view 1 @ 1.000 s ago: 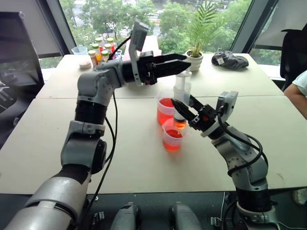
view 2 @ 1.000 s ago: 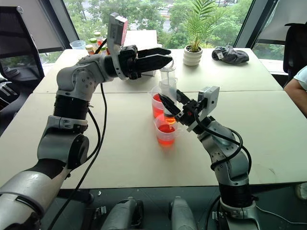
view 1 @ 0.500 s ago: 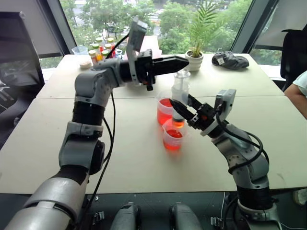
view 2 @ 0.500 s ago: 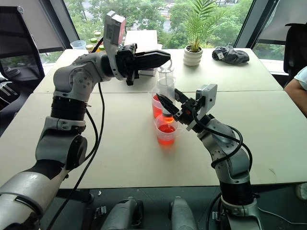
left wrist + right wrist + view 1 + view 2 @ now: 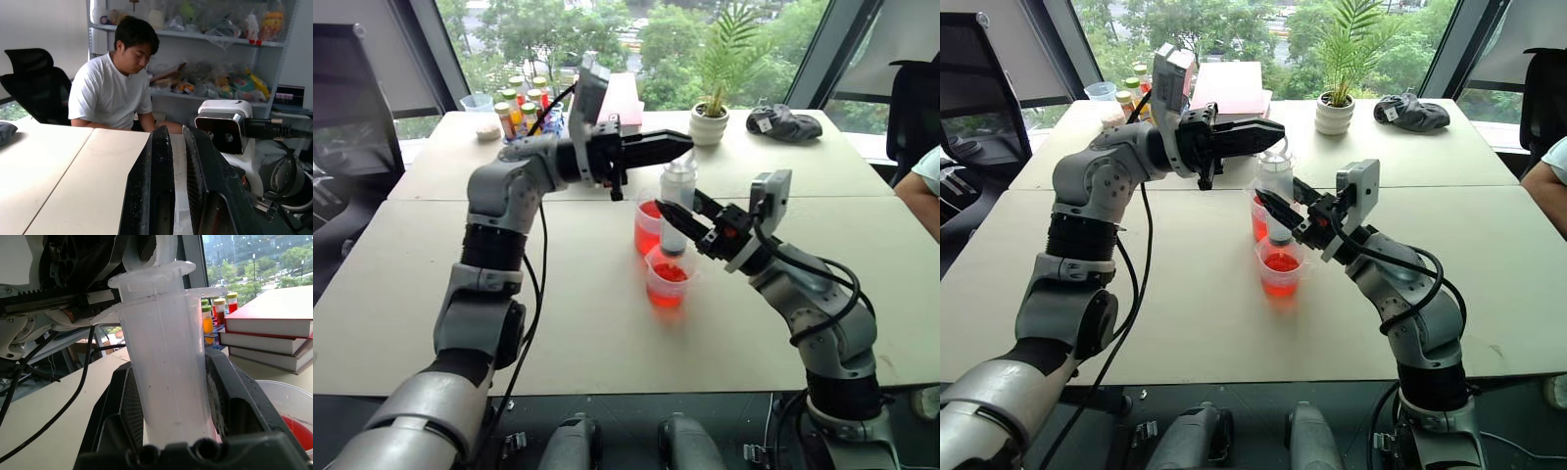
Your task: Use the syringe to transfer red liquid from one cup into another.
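Syringe (image 5: 677,201) stands upright over the middle of my tabletop (image 5: 607,333), its barrel clamped between the fingers of my right gripper (image 5: 680,217), its lower end above the shorter cup (image 5: 667,277). That cup sits nearest me of the two and holds red liquid (image 5: 669,273) low in it. Touching it on the far side is the taller cup (image 5: 648,223), also with red liquid inside. My left gripper (image 5: 677,145) reaches across from the left with its fingers pressed together, resting on the top of the syringe's plunger. Farther back, by the far edge, a stack of red-covered books (image 5: 1234,86) lies flat; I can read no title on them. At the far left corner stand small capped bottles (image 5: 521,101) with yellow and orange contents, labels too small to read. A potted plant (image 5: 717,83) and a dark bundle (image 5: 783,123) sit toward the far right. A person (image 5: 115,88) in a white shirt sits beyond the right edge.
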You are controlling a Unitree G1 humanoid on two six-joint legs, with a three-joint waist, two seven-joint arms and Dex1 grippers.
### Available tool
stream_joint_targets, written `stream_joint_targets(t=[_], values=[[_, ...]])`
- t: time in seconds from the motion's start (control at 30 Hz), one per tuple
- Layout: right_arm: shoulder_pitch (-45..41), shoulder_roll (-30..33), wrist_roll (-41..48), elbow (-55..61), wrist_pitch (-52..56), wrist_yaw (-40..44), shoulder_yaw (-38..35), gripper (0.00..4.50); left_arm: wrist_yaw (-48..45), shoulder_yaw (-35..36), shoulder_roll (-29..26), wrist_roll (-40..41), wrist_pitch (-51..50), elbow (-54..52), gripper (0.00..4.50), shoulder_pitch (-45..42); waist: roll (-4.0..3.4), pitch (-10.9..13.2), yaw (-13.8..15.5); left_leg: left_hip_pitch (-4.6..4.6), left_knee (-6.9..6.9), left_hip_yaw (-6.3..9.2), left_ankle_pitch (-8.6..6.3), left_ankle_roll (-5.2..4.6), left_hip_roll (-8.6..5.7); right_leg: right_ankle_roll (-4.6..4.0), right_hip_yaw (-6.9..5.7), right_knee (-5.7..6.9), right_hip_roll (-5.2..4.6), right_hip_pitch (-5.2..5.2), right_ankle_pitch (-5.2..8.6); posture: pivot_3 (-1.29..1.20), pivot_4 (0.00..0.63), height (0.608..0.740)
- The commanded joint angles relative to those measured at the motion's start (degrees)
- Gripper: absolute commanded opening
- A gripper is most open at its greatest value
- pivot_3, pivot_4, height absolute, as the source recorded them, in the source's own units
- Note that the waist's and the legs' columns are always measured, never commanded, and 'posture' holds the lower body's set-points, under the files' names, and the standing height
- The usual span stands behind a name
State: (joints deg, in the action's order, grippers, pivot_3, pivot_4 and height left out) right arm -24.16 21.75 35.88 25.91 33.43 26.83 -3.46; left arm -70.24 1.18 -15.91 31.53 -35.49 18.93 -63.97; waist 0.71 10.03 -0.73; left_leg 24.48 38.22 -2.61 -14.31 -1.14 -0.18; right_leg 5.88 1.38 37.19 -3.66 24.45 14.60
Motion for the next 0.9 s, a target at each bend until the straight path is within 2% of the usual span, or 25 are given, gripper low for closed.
stream_joint_targets(t=[0.03,0.27,0.37,0.57,0.6,0.73,0.9], values=[[-6.1,0.1,3.6,6.4,-2.9,-2.9,-6.5,1.4,-1.7,-6.0,0.8,-1.9,-1.9,-0.2,0.02,2.6,0.0,0.0,0.0,0.0,0.0,0.0,0.0,0.0,0.0,0.0,0.0,0.0,0.0,0.0,0.0,0.0,0.15,0.74],[-5.1,0.8,5.3,6.6,-0.7,-3.6,-5.7,1.4,-1.4,-5.0,0.5,-1.1,-3.1,0.3,0.02,1.4,0.0,0.0,0.0,0.0,0.0,0.0,0.0,0.0,0.0,0.0,0.0,0.0,0.0,0.0,0.0,0.0,0.15,0.74],[-4.2,0.7,4.9,6.5,-0.2,-3.0,-3.9,1.4,-0.1,-2.5,-0.2,-0.3,-3.6,1.9,1.17,-0.8,0.02,0.0,0.1,0.0,0.0,-0.01,0.0,0.0,-0.01,0.0,0.0,-0.01,0.0,0.0,0.0,0.0,0.15,0.74],[-3.3,0.8,5.6,6.3,1.8,-3.0,-3.0,1.4,2.6,3.1,-3.4,2.3,-4.7,2.6,4.13,-2.9,0.02,0.0,-0.1,0.0,-0.01,0.01,0.0,0.0,0.01,0.0,-0.01,-0.01,0.02,0.0,0.0,0.0,0.15,0.74],[-3.1,0.9,5.7,6.3,2.2,-3.2,-3.0,1.4,3.3,4.3,-4.2,3.1,-5.7,2.1,4.46,-2.8,0.02,0.0,-0.2,0.0,-0.02,0.01,0.0,-0.01,0.01,0.0,0.0,-0.01,0.02,0.0,0.0,0.0,0.15,0.74],[-4.4,1.7,7.2,5.7,4.5,-5.6,-4.9,1.4,4.6,5.8,-8.0,4.6,-8.1,-1.7,4.46,0.3,0.02,0.0,-0.3,-0.01,-0.03,0.02,0.0,-0.01,0.04,0.0,0.0,0.01,0.02,0.02,0.0,0.0,0.15,0.74],[-13.4,6.8,13.8,-0.6,18.0,-16.2,-13.6,1.4,5.5,5.0,-11.4,4.5,-9.4,-7.3,4.46,6.2,0.02,0.0,0.2,-0.01,0.03,0.0,0.0,0.0,0.0,-0.01,-0.01,0.03,-0.12,-0.01,-0.01,0.0,0.15,0.74]])
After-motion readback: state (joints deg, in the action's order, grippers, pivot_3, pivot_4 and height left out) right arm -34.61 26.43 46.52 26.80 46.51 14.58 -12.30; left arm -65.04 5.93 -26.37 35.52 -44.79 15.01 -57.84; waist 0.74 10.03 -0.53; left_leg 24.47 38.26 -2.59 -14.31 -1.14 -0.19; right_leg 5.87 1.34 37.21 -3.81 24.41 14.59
